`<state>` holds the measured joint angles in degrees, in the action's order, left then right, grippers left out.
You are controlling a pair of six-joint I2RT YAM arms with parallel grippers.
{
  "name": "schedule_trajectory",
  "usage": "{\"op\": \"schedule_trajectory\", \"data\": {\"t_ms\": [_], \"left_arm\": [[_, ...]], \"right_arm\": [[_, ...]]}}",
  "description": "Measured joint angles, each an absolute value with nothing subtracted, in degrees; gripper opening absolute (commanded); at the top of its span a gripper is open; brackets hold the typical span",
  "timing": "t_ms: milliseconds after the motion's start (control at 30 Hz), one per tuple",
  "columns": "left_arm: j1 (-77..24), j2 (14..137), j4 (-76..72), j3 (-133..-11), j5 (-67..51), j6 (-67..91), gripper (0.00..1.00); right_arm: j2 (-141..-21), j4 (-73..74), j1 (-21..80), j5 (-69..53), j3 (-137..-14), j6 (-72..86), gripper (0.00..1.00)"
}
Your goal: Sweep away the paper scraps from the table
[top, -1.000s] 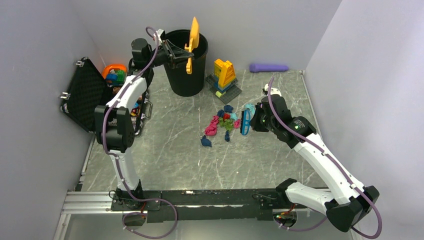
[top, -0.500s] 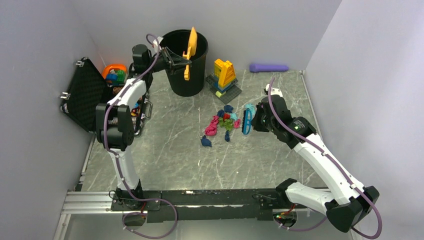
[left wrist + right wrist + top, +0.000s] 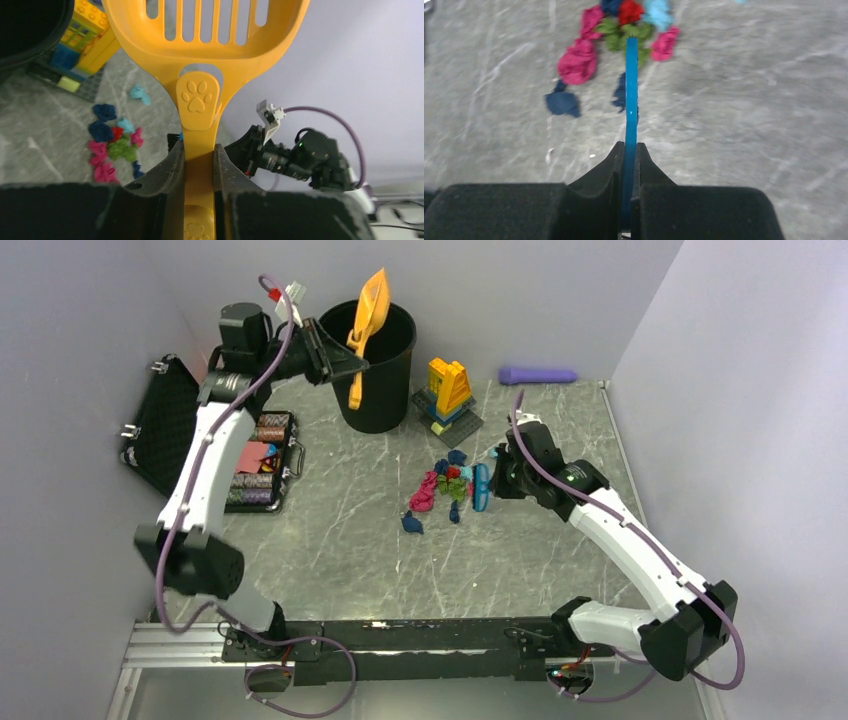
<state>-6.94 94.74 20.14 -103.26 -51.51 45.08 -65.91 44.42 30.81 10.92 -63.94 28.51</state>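
Observation:
The paper scraps lie bunched mid-table in pink, green, dark blue, teal and red; they also show in the left wrist view and the right wrist view. One dark blue wad lies apart. My right gripper is shut on a small blue hand brush, seen edge-on in its wrist view, at the right edge of the pile. My left gripper is shut on the handle of an orange slotted scoop, held above the black bin; its handle fills the left wrist view.
A black bin stands at the back. Stacked toy bricks sit right of it, and a purple cylinder lies by the back wall. An open black foam-lined case with coloured items stands at the left on the grey table.
My left arm has swung up and left, tilting the scoop over the bin. My right gripper has pushed the brush slightly left, against the pile.

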Motion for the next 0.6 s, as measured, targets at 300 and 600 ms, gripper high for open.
{"op": "schedule_trajectory", "data": {"t_ms": [300,600], "left_arm": [[-11.94,64.27,35.16,-82.24,-30.09,29.10,0.00],[-11.86,51.70,45.69,-60.82,-13.17,23.59,0.00]], "right_arm": [[-73.80,29.06,31.97,-14.17,-64.10,28.88,0.00],[-96.97,26.22,38.20,-19.86,-73.03,32.82,0.00]]}}
